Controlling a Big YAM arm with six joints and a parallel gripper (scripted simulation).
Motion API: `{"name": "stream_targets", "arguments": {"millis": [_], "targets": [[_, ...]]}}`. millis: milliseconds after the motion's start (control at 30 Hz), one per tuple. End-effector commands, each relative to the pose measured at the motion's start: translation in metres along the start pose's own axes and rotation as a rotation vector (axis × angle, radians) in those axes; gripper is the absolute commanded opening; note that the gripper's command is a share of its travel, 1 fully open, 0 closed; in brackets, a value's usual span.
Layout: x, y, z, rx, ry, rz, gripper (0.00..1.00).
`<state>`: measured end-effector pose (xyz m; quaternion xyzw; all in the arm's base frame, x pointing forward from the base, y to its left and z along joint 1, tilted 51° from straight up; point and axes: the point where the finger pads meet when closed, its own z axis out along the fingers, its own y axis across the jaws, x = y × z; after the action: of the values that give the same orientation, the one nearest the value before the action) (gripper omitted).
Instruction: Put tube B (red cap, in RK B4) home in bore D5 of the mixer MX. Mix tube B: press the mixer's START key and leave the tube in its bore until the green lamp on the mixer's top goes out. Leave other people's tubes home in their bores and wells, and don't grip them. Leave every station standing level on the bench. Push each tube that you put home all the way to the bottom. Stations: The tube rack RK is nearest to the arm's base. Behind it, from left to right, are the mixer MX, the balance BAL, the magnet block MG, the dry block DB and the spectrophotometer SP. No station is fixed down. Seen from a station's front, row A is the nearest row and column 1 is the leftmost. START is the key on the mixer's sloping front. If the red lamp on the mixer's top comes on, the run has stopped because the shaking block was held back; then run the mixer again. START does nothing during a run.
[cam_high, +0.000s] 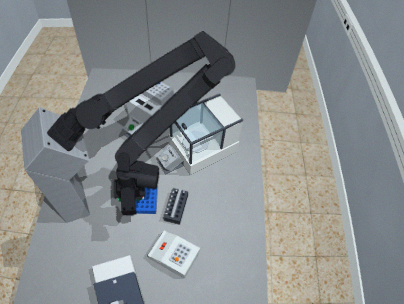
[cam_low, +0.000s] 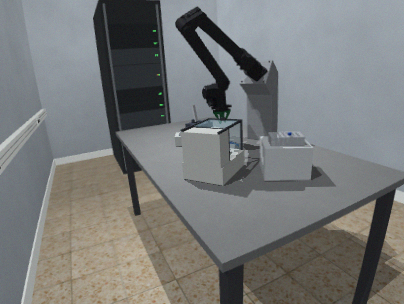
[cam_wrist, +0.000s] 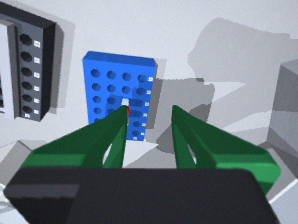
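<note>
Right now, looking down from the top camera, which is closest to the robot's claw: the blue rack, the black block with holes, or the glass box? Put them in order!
From the gripper, partly open and empty:
1. The blue rack, directly under and beside it.
2. The black block, next over from the rack.
3. The glass box, farther back on the bench.

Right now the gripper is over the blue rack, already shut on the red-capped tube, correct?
Not quite. The gripper is over the blue rack, but it holds nothing: in the wrist view its green fingers stand apart above the rack, and the red-capped tube sits in its bore.
</note>
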<state>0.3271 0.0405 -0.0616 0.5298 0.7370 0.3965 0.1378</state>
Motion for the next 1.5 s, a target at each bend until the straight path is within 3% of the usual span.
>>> {"name": "stream_targets", "arguments": {"millis": [0, 67, 200, 267, 300, 367, 500, 700, 867, 1033, 1467], "targets": [[0.034, 0.008, 0.005, -0.023, -0.009, 0.113, 0.36], [0.041, 0.035, 0.021, -0.061, -0.011, 0.109, 0.36], [0.07, 0.048, 0.035, -0.064, -0.009, 0.124, 0.36], [0.07, 0.048, 0.035, -0.064, -0.009, 0.124, 0.36], [0.072, 0.022, 0.026, -0.014, -0.013, 0.139, 0.36], [0.061, 0.014, 0.025, 0.004, -0.034, 0.165, 0.36], [0.058, 0.027, 0.03, -0.025, -0.025, 0.155, 0.36], [0.058, 0.012, 0.023, -0.002, -0.027, 0.16, 0.36], [0.056, 0.02, 0.027, -0.019, -0.026, 0.144, 0.36], [0.057, 0.01, 0.022, -0.003, -0.027, 0.141, 0.36], [0.054, 0.016, 0.025, -0.016, -0.026, 0.135, 0.36]]}}
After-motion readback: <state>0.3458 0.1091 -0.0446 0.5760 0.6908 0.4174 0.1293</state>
